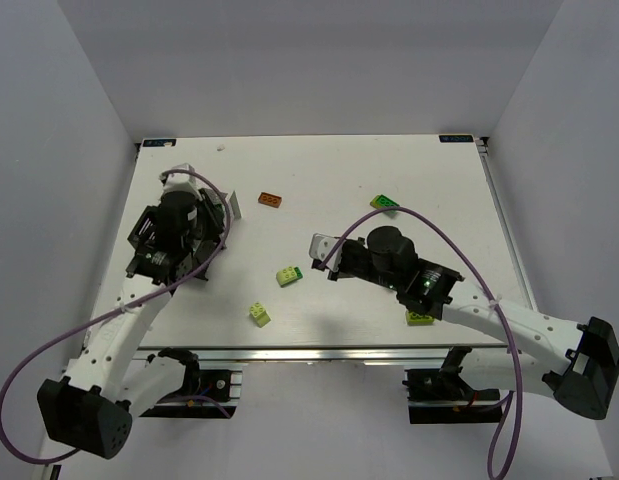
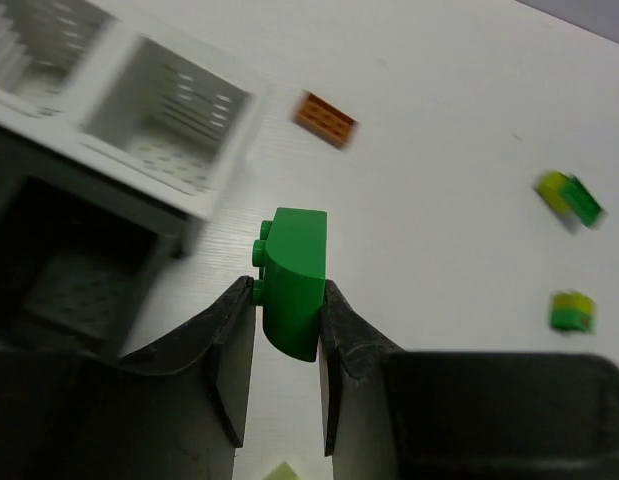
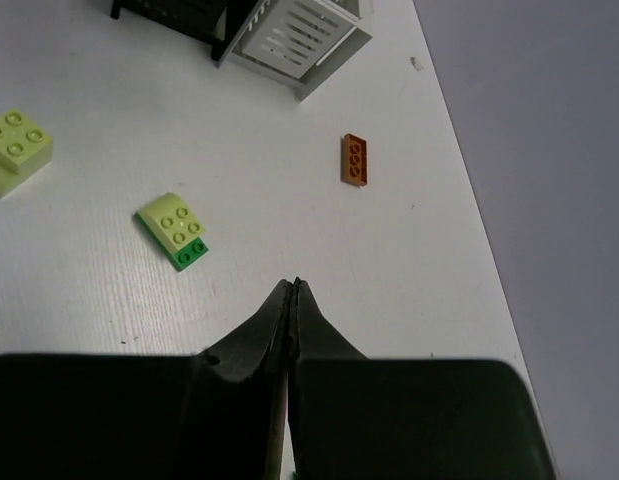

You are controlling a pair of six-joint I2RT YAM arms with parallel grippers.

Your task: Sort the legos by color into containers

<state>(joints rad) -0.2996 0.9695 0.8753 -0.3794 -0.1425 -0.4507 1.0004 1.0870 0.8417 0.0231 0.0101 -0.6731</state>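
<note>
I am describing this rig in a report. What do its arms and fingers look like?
The left arm and right arm have white links, black joints and black bases. A purple cable loops along each. The fingers are matte black and taper to narrow tips.

The top camera looks steeply down from above and behind the arm bases, taking in the whole table point(image 1: 389, 160). The left wrist camera sits close behind the left claw point(image 2: 287, 292), well above the table. The right wrist camera rides about as high behind the right claw point(image 3: 292, 287), tilted down. All three views share the orange brick point(image 1: 270, 199) and the white box point(image 3: 329, 45).
</note>
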